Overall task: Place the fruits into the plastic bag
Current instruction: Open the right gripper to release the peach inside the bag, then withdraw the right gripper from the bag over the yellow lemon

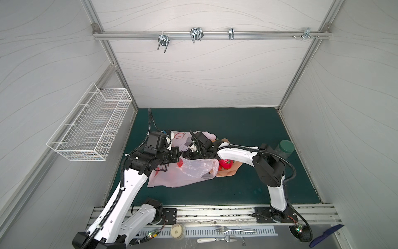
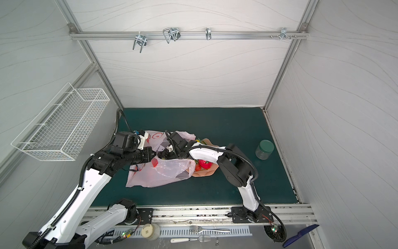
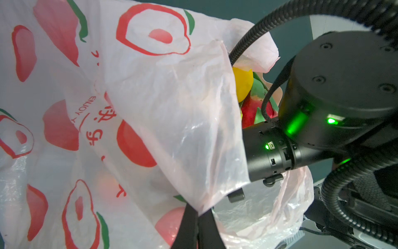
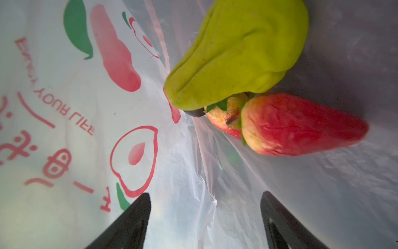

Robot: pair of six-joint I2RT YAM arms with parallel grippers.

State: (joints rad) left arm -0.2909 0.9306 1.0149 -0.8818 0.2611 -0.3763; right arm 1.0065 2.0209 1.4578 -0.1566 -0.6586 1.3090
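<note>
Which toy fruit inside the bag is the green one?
The yellow-green toy pear inside the thin pink plastic bag. The fruits next to it are red strawberries, not green.

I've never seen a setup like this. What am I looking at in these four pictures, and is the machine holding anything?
These are two robot arms, each ending in a two-fingered gripper. Two pictures look down on the whole scene from above; the other two come from cameras on the arms' wrists. On the green mat lie a pink plastic bag, a peach bowl with a red toy fruit, and a jar. The left gripper pinches the bag's edge. The right gripper is inside the bag, jaws apart and empty; a green pear and a strawberry lie just ahead of it.
</note>
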